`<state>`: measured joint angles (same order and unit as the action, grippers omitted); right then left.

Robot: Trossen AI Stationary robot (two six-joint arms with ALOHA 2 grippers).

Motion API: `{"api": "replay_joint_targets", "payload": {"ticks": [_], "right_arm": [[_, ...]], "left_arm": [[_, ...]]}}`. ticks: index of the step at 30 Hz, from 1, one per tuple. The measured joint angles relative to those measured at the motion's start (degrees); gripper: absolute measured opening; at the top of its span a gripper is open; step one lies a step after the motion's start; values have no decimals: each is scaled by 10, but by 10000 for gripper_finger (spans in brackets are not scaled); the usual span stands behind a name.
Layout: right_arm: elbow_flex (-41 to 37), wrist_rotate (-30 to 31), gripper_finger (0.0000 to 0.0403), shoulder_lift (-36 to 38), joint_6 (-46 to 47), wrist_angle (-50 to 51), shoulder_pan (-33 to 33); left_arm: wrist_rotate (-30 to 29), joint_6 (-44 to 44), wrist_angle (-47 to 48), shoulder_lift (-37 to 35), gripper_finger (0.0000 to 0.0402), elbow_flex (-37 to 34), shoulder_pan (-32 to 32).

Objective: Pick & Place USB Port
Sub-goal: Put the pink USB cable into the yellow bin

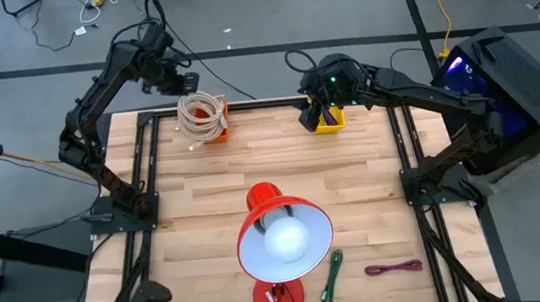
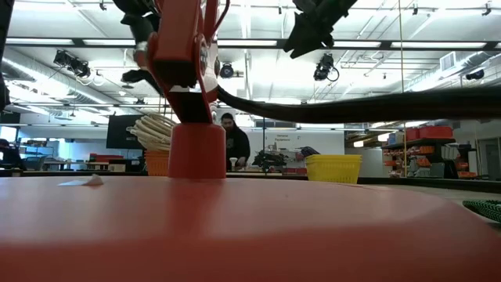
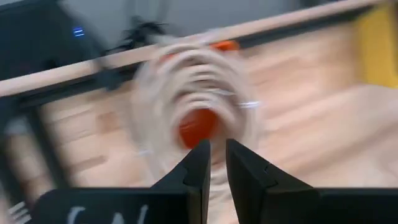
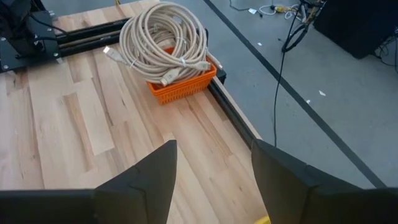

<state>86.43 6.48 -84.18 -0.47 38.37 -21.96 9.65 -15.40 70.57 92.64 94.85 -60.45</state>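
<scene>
A coil of beige USB cable [image 1: 202, 116] rests on top of an orange basket [image 1: 217, 128] at the far left of the wooden table [image 1: 355, 192]. The left gripper [image 1: 186, 82] hovers just above and behind the coil, fingers nearly together and holding nothing. The right gripper [image 1: 308, 115] hangs over a yellow basket [image 1: 329, 119] at the far right, fingers spread wide and empty.
</scene>
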Motion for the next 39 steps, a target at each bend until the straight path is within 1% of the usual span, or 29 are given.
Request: {"api": "replay_joint_targets", "payload": {"ticks": [3,7,8,9,11,15,18,21,25,29,32,36,39], "right_arm": [[0,-9,208,0,0,12,0],[0,-88,208,0,18,56,5],[0,-100,208,0,23,71,11],[0,-102,208,0,28,85,19],[0,-97,208,0,31,113,41],[0,-86,208,0,63,143,89],[-13,-85,208,2,102,137,131],[-52,-83,208,10,155,138,177],[-140,-70,208,25,262,120,244],[-224,-69,208,45,394,49,315],[-267,-52,208,56,487,2,368],[-291,-32,208,59,595,10,430],[-294,-25,208,59,668,56,473]], "left_arm": [[62,18,-7,0,53,4,14],[127,62,-7,-5,53,5,57],[143,77,-9,-8,53,5,72],[153,89,-10,-15,53,5,90],[156,106,-11,-29,53,5,134],[119,121,-21,-53,53,3,230],[98,122,-36,-72,53,3,297],[69,121,-39,-84,53,3,360],[11,95,-39,-102,53,3,434],[-43,79,-34,-116,53,3,491],[-72,63,-25,-122,53,3,525],[-109,55,-18,-130,53,3,564],[-143,53,-10,-131,53,3,584]]}}
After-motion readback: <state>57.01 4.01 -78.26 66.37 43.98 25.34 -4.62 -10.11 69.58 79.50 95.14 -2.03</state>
